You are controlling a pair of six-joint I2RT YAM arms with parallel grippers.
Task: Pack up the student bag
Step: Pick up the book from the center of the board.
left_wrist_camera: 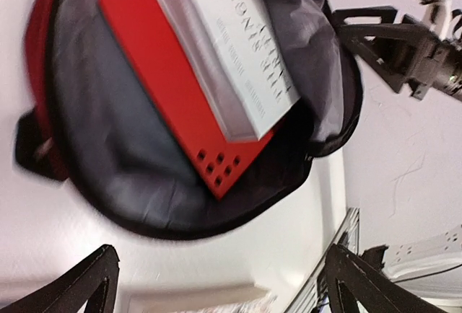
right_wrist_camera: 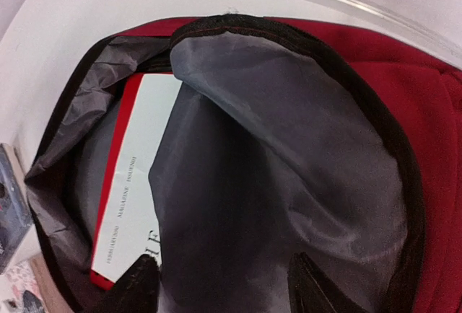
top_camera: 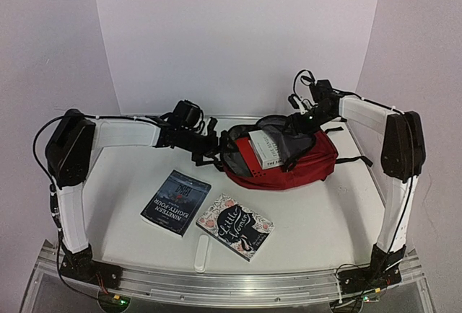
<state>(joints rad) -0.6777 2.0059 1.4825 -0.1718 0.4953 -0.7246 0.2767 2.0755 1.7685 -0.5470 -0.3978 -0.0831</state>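
Note:
The dark red student bag (top_camera: 310, 165) lies at the back middle of the table with its mouth open toward the left. Inside, on the grey lining (right_wrist_camera: 289, 147), a white book (left_wrist_camera: 231, 46) lies on a flat bright red folder (left_wrist_camera: 159, 75). My left gripper (top_camera: 209, 147) hovers just left of the mouth; in its wrist view it (left_wrist_camera: 220, 273) is wide open and empty. My right gripper (top_camera: 307, 120) is at the bag's back rim. Its fingers (right_wrist_camera: 137, 291) stand apart, with a raised fold of grey lining between them.
A dark blue book "Nineteen Eighty-Four" (top_camera: 176, 202) and a floral "Little Women" book (top_camera: 235, 226) lie in front of the bag. A white strip-like object (top_camera: 202, 253) lies near the front edge. Black straps (top_camera: 354, 159) trail right of the bag.

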